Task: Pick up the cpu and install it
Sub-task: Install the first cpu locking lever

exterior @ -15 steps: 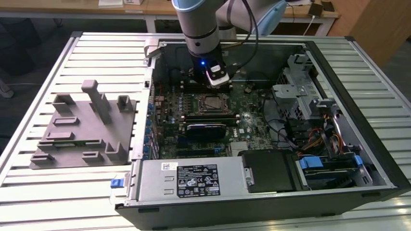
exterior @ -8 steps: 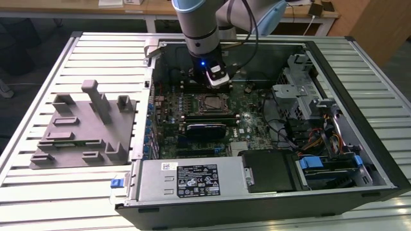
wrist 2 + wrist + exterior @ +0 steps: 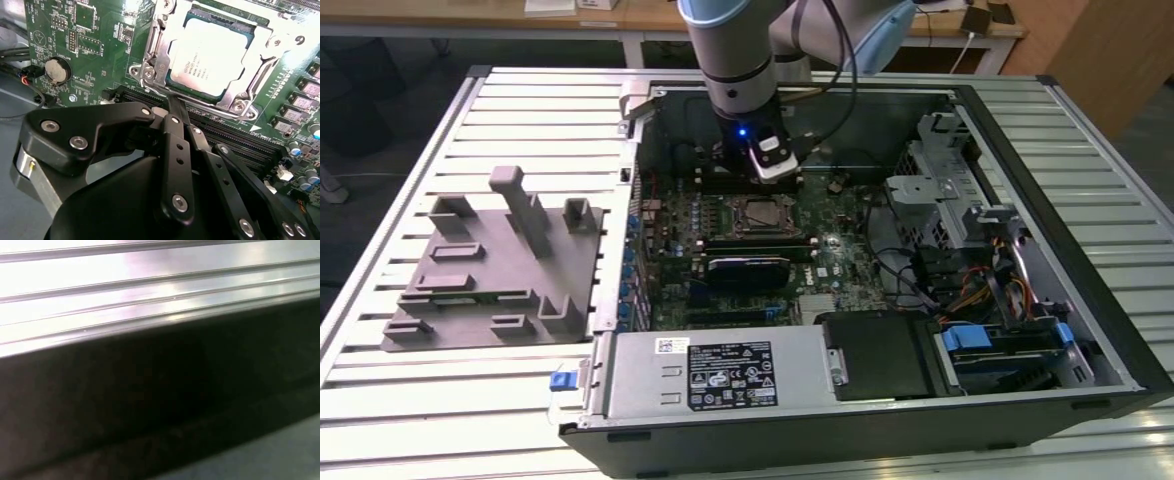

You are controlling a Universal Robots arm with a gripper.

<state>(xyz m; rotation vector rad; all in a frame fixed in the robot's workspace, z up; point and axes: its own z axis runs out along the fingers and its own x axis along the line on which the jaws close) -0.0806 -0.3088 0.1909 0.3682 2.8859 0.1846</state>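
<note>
The cpu (image 3: 212, 55), a square chip with a silvery top plate, lies flat in the motherboard socket, with the metal retention frame (image 3: 150, 65) around it. In the exterior view the cpu (image 3: 758, 213) sits mid-board inside the open computer case. My gripper (image 3: 172, 102) hangs just beside the socket's edge, its black fingers (image 3: 175, 145) pressed together with nothing between them; the tips reach the frame's rim near a thin lever. In the exterior view the gripper (image 3: 754, 178) hangs just behind the socket, below the arm's wrist.
A large grey plastic block with upright posts (image 3: 500, 265) stands on the slatted table at the exterior view's left. Inside the case are memory slots (image 3: 250, 140), a coin battery (image 3: 56, 69), a power supply (image 3: 714, 372) and drive cages (image 3: 961, 200). The case wall (image 3: 150, 405) is dark.
</note>
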